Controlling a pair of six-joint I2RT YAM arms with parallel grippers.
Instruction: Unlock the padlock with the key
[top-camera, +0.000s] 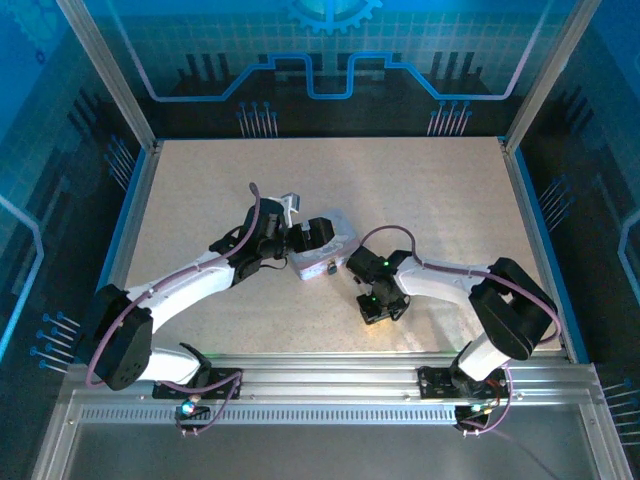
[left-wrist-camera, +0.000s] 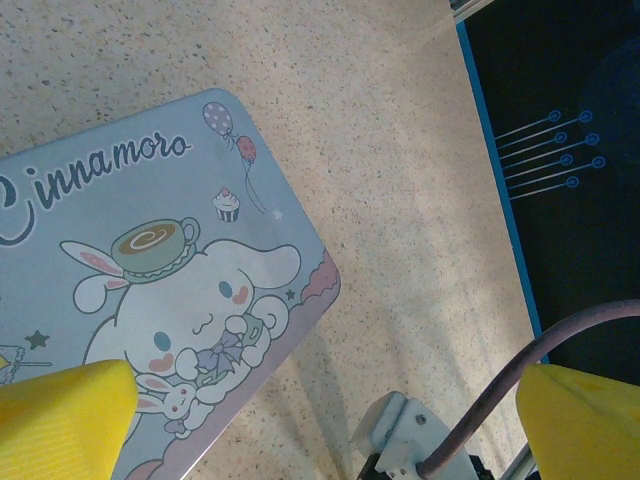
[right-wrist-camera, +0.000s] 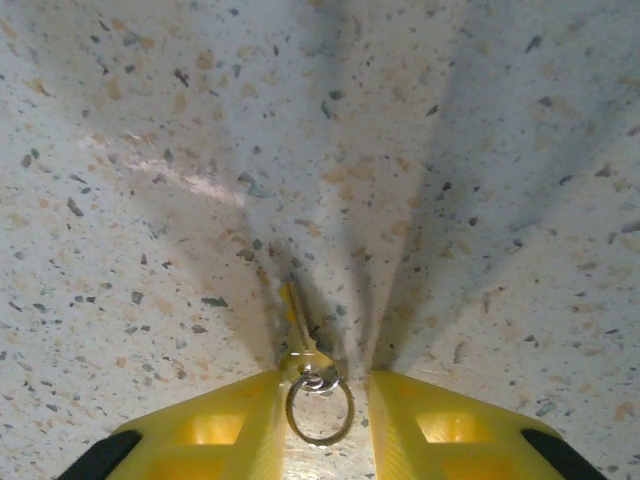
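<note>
**Speckled Work Surface: Component and Arm Positions**

Beige speckled table (top-camera: 200, 190), enclosed by blue-lit transparent panels (top-camera: 330, 60) on aluminium posts.

1. Left arm. It reaches from its base at the near-left edge diagonally toward the table centre, forearm low and elbow raised. The left gripper (top-camera: 312, 236) sits over the far-left part of the tin box (top-camera: 335, 240). In the left wrist view, the yellow fingertips (left-wrist-camera: 60, 420) stand at the two bottom corners, fully spread, with nothing between them. The tin's printed lid lies below the left fingertip.

2. Tin box. Lavender, rounded corners, lid printed with a white long-eared cartoon character, balloons and a cupcake. It lies flat near the table centre.

3. Padlock (top-camera: 329, 268). A tiny silvery item with a darker end, at the tin's near edge, between the two grippers. It is too small for further detail.

4. Right arm. It rises from its base at the near-right edge, folds at a high elbow and reaches left, wrist pointed downward. The right gripper (top-camera: 378, 305) is just right of the padlock and nearer the bases.

5. Key (right-wrist-camera: 296, 325). Small, brass-coloured and flat on the table, blade pointing away from the gripper. Its key ring (right-wrist-camera: 320, 408) lies between the yellow fingers (right-wrist-camera: 220, 435), which closely flank it. It cannot be determined whether they clamp it.
</note>
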